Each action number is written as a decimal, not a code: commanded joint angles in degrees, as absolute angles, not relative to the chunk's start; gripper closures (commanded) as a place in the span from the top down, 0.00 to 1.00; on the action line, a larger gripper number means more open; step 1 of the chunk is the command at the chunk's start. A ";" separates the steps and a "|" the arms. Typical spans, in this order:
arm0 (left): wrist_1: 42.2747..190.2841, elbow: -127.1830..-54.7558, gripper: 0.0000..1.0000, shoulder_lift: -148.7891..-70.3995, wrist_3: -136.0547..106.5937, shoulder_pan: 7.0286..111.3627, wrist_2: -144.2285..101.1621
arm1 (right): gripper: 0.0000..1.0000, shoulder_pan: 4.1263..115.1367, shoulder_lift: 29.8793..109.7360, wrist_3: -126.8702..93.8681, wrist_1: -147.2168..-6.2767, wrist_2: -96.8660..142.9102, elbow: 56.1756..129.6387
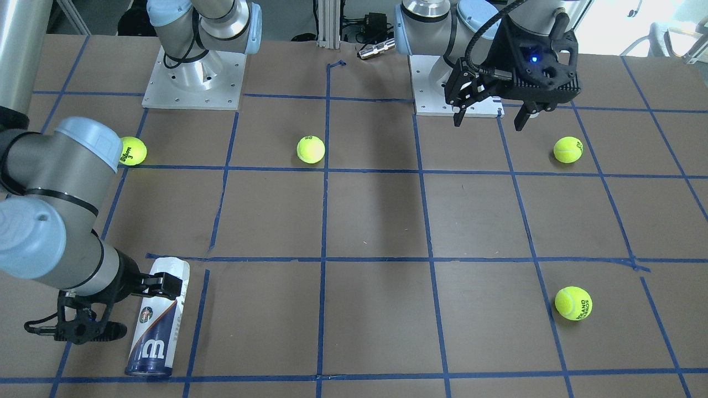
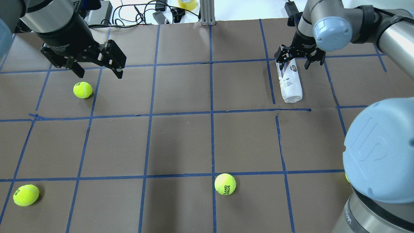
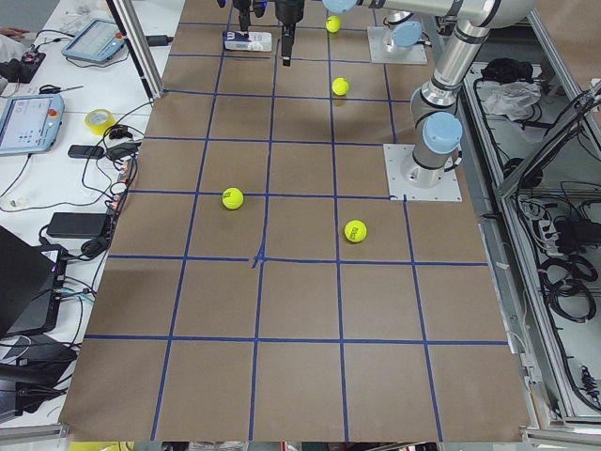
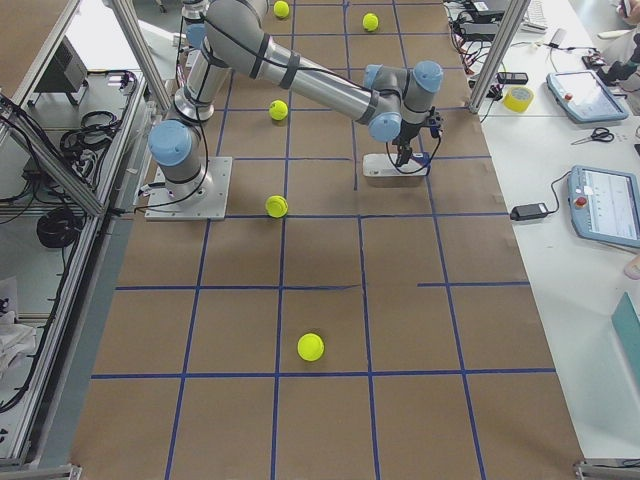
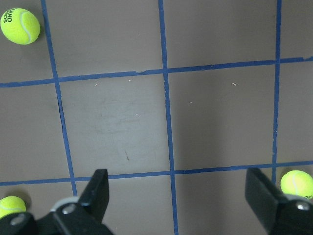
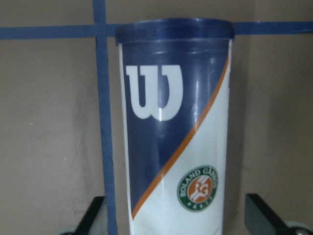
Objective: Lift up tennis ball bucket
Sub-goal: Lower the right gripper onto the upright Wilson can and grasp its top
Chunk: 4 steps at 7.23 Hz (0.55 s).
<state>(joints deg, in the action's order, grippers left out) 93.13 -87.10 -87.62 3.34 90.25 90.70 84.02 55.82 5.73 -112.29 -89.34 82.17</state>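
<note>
The tennis ball bucket [image 1: 157, 326] lies on its side on the brown table; it is a slim white and navy can with a white "W". It also shows in the overhead view [image 2: 290, 84] and fills the right wrist view [image 6: 176, 137]. My right gripper [image 2: 297, 61] is open and hovers above the can near its round emblem. In the right wrist view its fingertips [image 6: 93, 218] stand a little clear of both sides of the can. My left gripper [image 2: 99, 75] is open and empty, and hovers above the table near a loose tennis ball [image 2: 82, 90].
Several loose yellow-green tennis balls lie on the table: one in the near middle [image 2: 225, 184], one at the near left [image 2: 26, 195]. Both arm bases [image 1: 193, 83] stand at the robot's edge. Blue tape lines grid the table.
</note>
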 commanded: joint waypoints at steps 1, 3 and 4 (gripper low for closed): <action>93.08 -87.10 1.00 -87.71 3.34 90.26 90.70 | 1.00 84.02 53.88 5.54 -114.08 -89.38 82.96; 93.08 -87.10 1.00 -87.89 3.25 90.26 90.62 | 0.97 84.02 53.18 5.71 -118.20 -89.47 84.54; 92.99 -87.10 1.00 -88.06 3.16 90.26 90.70 | 0.87 84.02 53.17 5.71 -118.21 -89.56 84.55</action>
